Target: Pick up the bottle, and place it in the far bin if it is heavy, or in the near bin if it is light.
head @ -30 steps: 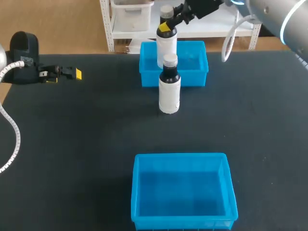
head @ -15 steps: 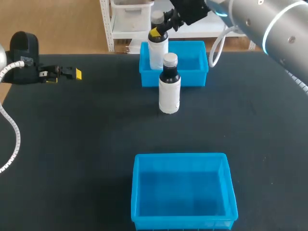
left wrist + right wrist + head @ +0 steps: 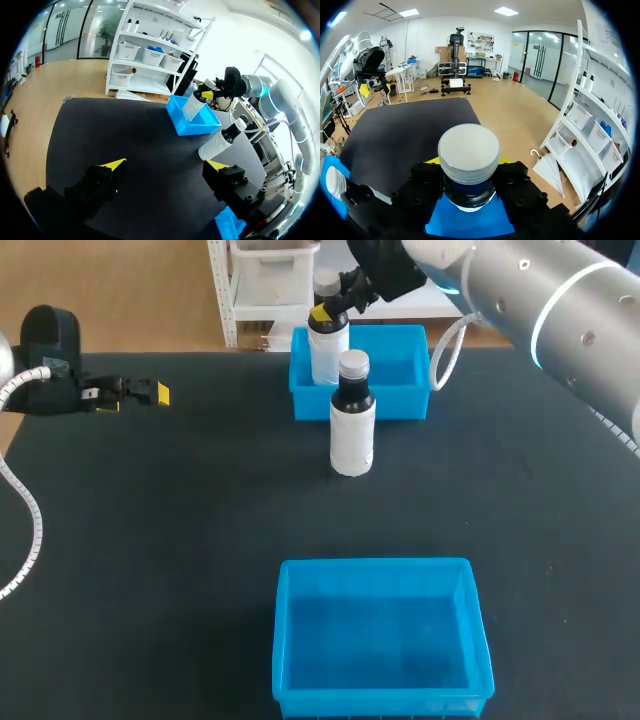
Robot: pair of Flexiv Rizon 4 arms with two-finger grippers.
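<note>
The rear bottle [image 3: 328, 350] and front bottle [image 3: 352, 435] are white with grey caps, far bin [image 3: 405, 400] and near bin [image 3: 375, 565] blue, table [image 3: 150, 540] black.

Two bottles [image 3: 328, 348] [image 3: 352, 430] — two bins [image 3: 400, 404] [image 3: 380, 702].

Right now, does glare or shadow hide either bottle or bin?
Head view: no; even light on the held bottle, standing bottle, far bin and near bin. Right wrist view: the held bottle hides much of the far bin. Left wrist view: no glare.
</note>
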